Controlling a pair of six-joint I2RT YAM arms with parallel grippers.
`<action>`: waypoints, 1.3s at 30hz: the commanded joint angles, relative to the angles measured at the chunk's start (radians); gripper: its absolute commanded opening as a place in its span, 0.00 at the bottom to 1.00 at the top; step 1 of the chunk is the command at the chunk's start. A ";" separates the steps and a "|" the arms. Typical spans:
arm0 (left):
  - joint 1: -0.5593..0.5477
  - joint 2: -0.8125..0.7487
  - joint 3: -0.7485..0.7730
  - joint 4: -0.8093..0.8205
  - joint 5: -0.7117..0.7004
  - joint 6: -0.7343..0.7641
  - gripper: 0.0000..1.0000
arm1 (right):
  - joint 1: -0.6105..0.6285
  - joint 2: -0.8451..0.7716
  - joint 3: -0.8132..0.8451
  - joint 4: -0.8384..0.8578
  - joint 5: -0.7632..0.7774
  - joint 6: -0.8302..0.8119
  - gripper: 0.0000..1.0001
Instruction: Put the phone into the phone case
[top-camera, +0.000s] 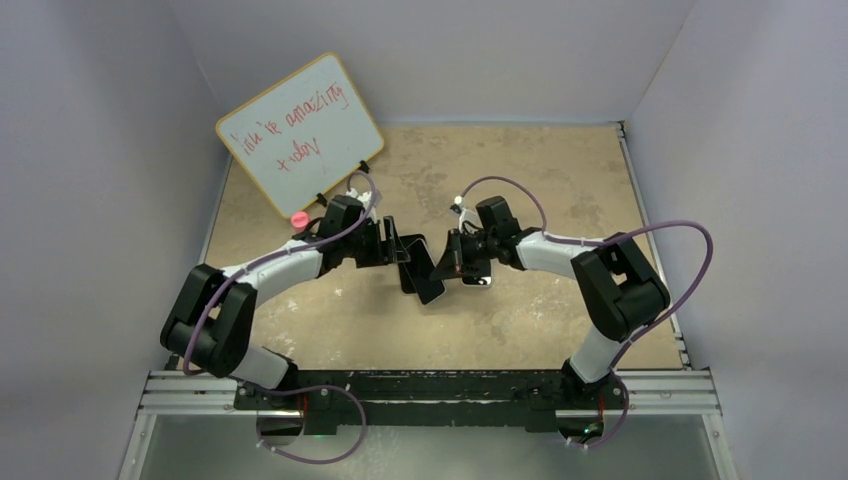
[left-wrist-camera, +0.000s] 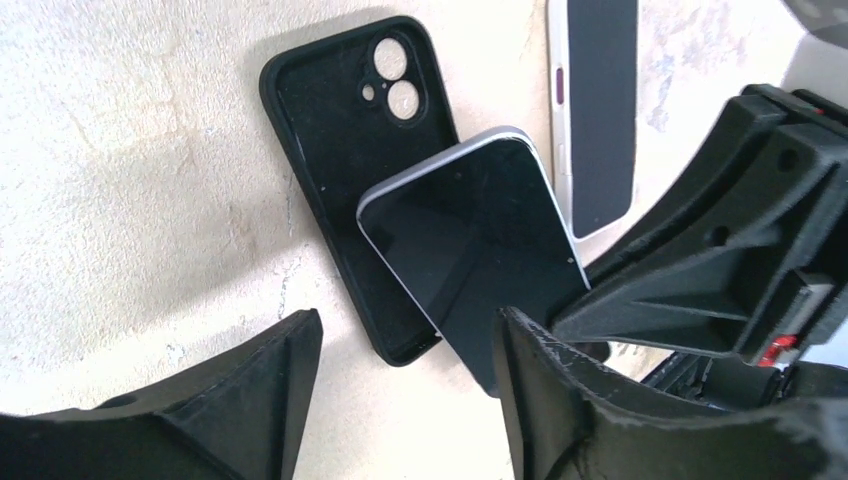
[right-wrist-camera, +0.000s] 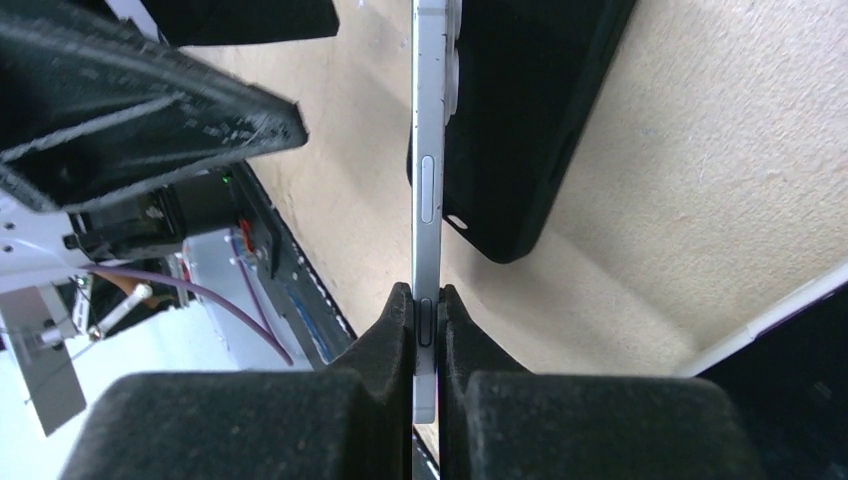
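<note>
The phone case (left-wrist-camera: 340, 150) lies flat on the table with its open side up and its camera cutout at the far end. Over it slants the phone (left-wrist-camera: 470, 240), black screen up with a silvery rim, its far corner above the case. In the right wrist view the phone (right-wrist-camera: 428, 190) is seen edge-on, and my right gripper (right-wrist-camera: 428, 310) is shut on its long side at a button, with the case (right-wrist-camera: 520, 130) beyond. My left gripper (left-wrist-camera: 405, 395) stands open just left of both, the phone's near corner passing beside its right finger (left-wrist-camera: 545, 400).
A second phone (left-wrist-camera: 592, 110) with a white rim lies screen up on the table just right of the case. A whiteboard (top-camera: 298, 133) with red writing leans at the back left. White walls enclose the tan table (top-camera: 540, 180) on three sides.
</note>
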 joint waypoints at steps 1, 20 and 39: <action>0.012 -0.067 0.039 -0.022 -0.024 0.037 0.68 | 0.000 -0.009 0.054 0.099 -0.001 0.110 0.00; 0.024 0.073 0.022 0.109 0.006 0.040 0.61 | 0.007 0.158 0.080 0.281 0.137 0.264 0.00; 0.026 0.131 0.010 0.156 0.140 0.021 0.59 | 0.019 0.086 0.021 0.047 0.125 0.174 0.00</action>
